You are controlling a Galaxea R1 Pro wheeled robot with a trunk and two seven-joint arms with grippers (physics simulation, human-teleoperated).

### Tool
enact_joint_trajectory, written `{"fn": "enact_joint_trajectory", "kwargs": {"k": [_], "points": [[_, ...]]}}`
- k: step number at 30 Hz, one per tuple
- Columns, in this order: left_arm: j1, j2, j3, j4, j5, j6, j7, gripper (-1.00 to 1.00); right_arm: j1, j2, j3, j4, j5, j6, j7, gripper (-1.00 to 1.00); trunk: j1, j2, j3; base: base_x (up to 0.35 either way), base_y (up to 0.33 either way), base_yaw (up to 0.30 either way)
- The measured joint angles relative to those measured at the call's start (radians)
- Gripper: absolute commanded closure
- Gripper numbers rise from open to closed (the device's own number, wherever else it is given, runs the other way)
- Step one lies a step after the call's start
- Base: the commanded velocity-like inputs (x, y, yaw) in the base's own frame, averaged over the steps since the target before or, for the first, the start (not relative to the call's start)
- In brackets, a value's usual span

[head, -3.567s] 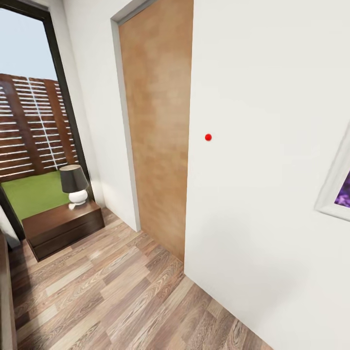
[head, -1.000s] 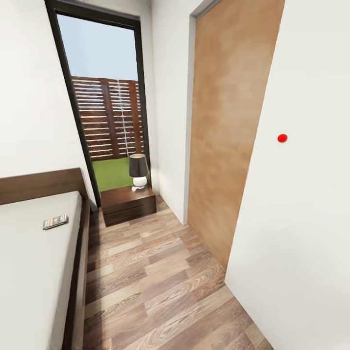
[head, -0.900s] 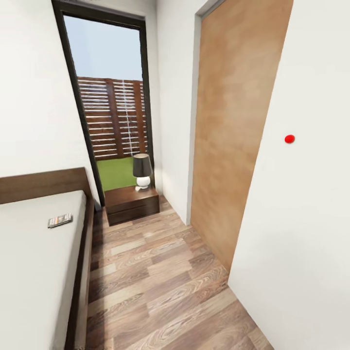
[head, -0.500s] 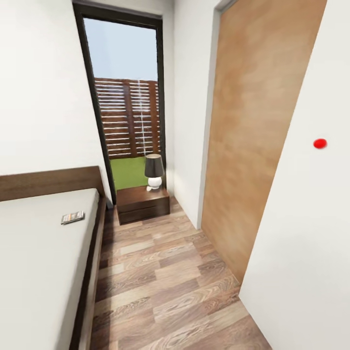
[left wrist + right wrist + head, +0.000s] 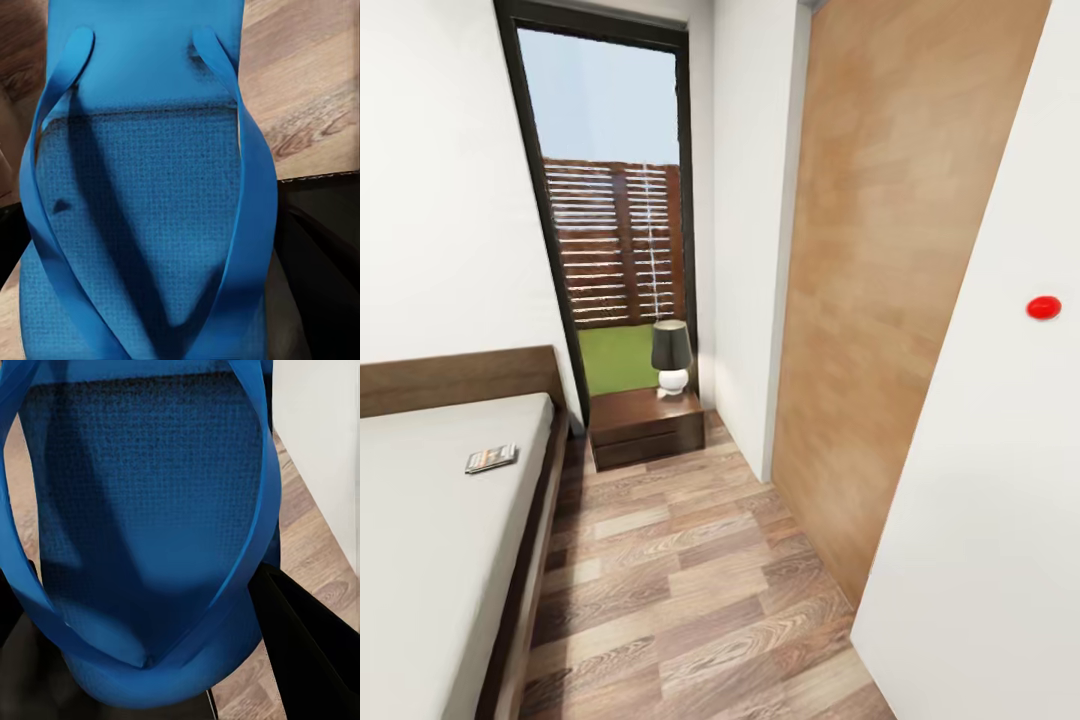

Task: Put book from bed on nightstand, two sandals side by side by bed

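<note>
In the head view, the bed [image 5: 430, 540] with its grey mattress and dark frame runs along the left. The book [image 5: 491, 459] lies flat on the mattress near the bed's right edge. A dark brown nightstand [image 5: 646, 426] stands beyond the bed's corner, below the window. One blue sandal [image 5: 142, 187] sits very close in the left wrist view, strap side up over the wood floor, with my left gripper [image 5: 150, 307] shut on it. The other blue sandal [image 5: 142, 510] is held the same way in my right gripper [image 5: 165, 682], whose black fingers [image 5: 315, 660] flank it.
A lamp [image 5: 671, 355] with a dark shade stands on the nightstand. A tall black-framed window [image 5: 610, 200] shows a slatted fence. A wooden door [image 5: 880, 300] and a white wall with a red dot [image 5: 1043, 307] close the right side. Plank floor [image 5: 680, 590] runs between the bed and the door.
The head view has swung left since the oldest frame, bringing the bed and book into sight. Over the last half second it shifted slightly again; nothing in the room moved.
</note>
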Motion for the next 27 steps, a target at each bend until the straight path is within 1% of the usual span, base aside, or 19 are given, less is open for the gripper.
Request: {"fn": "enact_joint_trajectory", "kwargs": {"k": [4, 9, 23, 27], "points": [[0.0, 0.0, 0.0, 0.0, 0.0, 0.0, 0.0, 1.0, 0.0, 0.0, 0.0, 0.0, 0.0, 0.0, 0.0, 1.0, 0.0, 0.0, 0.0, 0.268, -0.146, 0.132], [0.0, 0.0, 0.0, 0.0, 0.0, 0.0, 0.0, 1.0, 0.0, 0.001, 0.0, 0.0, 0.0, 0.0, 0.0, 1.0, 0.0, 0.0, 0.0, 0.268, -0.119, 0.218], [0.0, 0.0, 0.0, 0.0, 0.0, 0.0, 0.0, 1.0, 0.0, 0.005, 0.0, 0.0, 0.001, 0.0, 0.0, 1.0, 0.0, 0.0, 0.0, 0.275, -0.056, 0.247], [0.0, 0.0, 0.0, 0.0, 0.0, 0.0, 0.0, 1.0, 0.0, 0.005, 0.0, 0.0, 0.001, 0.0, 0.0, 1.0, 0.0, 0.0, 0.0, 0.272, -0.033, 0.155]]}}
